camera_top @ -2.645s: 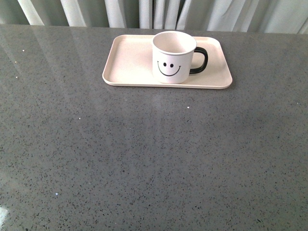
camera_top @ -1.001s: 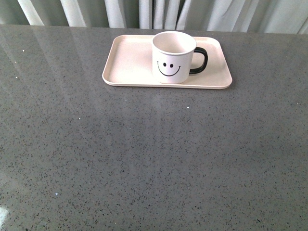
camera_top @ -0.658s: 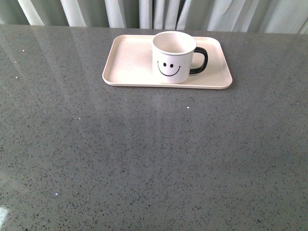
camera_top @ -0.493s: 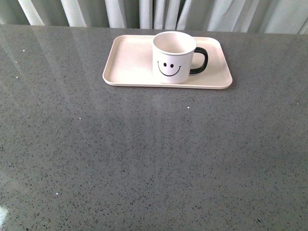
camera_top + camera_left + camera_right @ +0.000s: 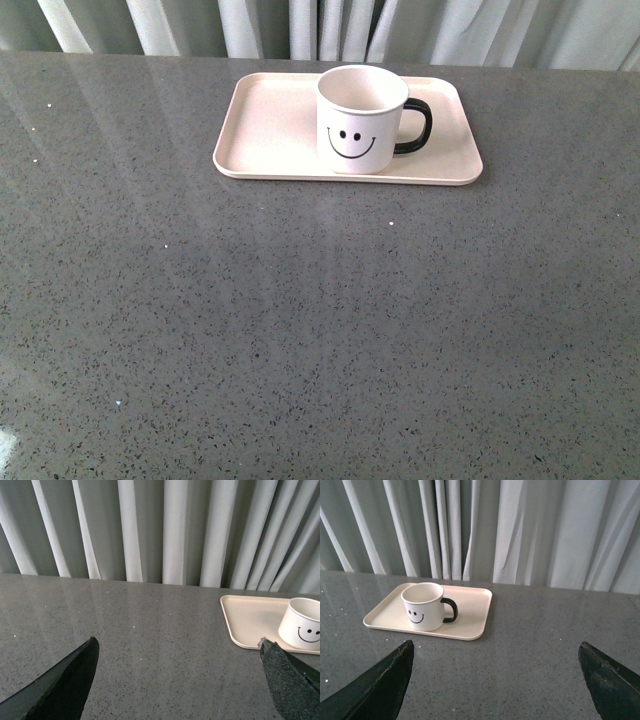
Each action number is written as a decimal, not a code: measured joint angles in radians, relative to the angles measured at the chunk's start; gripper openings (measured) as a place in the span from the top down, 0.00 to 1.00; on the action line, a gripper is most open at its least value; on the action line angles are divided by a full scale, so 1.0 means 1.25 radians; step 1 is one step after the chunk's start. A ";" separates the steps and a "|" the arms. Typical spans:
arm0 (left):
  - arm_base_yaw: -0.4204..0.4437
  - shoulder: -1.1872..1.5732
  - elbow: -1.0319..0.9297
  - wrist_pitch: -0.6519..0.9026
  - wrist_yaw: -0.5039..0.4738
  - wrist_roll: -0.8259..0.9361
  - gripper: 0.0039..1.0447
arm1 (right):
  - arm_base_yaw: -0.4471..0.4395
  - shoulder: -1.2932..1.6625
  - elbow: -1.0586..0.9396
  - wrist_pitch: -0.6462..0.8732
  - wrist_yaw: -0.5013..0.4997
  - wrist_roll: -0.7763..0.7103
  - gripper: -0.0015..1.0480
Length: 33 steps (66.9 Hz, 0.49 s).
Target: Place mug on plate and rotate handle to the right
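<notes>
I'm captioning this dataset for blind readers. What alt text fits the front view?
A cream-white mug with a black smiley face stands upright on a pale pink plate at the far side of a grey speckled table, its black handle pointing right. Pale curtains hang behind; no arm shows.

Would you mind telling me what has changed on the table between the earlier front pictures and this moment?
Nothing has visibly changed. The mug stands upright on the plate exactly as before, its handle pointing to the right and its smiley face toward the camera. No arm enters the front view at any point. In the wrist views, the left gripper and right gripper are open, well back from the plate.
</notes>
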 joint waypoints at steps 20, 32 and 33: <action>0.000 0.000 0.000 0.000 0.000 0.000 0.09 | 0.000 0.000 0.000 0.000 0.000 0.000 0.09; 0.000 0.000 0.000 0.000 0.000 0.000 0.09 | 0.000 0.000 0.000 0.000 0.000 0.000 0.09; 0.000 0.000 0.000 0.000 0.000 0.000 0.09 | 0.000 0.000 0.000 0.000 0.000 0.000 0.09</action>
